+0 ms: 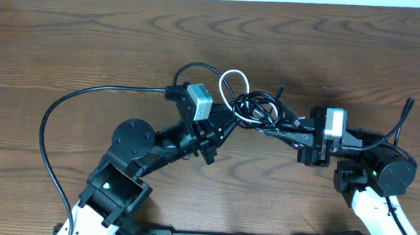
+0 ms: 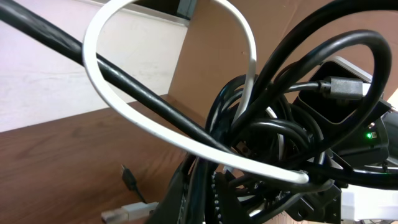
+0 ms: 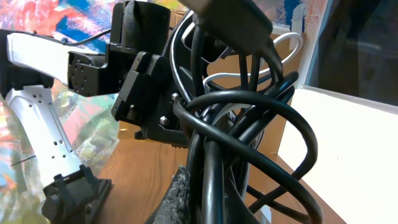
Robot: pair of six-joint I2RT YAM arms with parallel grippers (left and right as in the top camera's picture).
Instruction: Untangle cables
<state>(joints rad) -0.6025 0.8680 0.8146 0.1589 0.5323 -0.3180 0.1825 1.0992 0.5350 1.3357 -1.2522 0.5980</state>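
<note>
The cables (image 1: 255, 109) form one knotted bundle of black cords at the table's middle, held well above the wood between both grippers. A white cable (image 1: 233, 83) loops out of its far side. My left gripper (image 1: 233, 121) reaches in from the left and is shut on black strands at the bundle's near-left edge. My right gripper (image 1: 267, 129) comes from the right, shut on black strands too. In the left wrist view the white cable (image 2: 124, 112) arcs over the black cables (image 2: 280, 124). In the right wrist view black cables (image 3: 217, 143) run up out of the gripper (image 3: 208, 208).
A loose white USB plug (image 2: 127, 211) and a black plug (image 2: 129, 177) hang from the bundle. Another black plug end (image 1: 281, 87) sticks out behind it. The left arm's thick black cable (image 1: 51, 116) sweeps across the table's left side.
</note>
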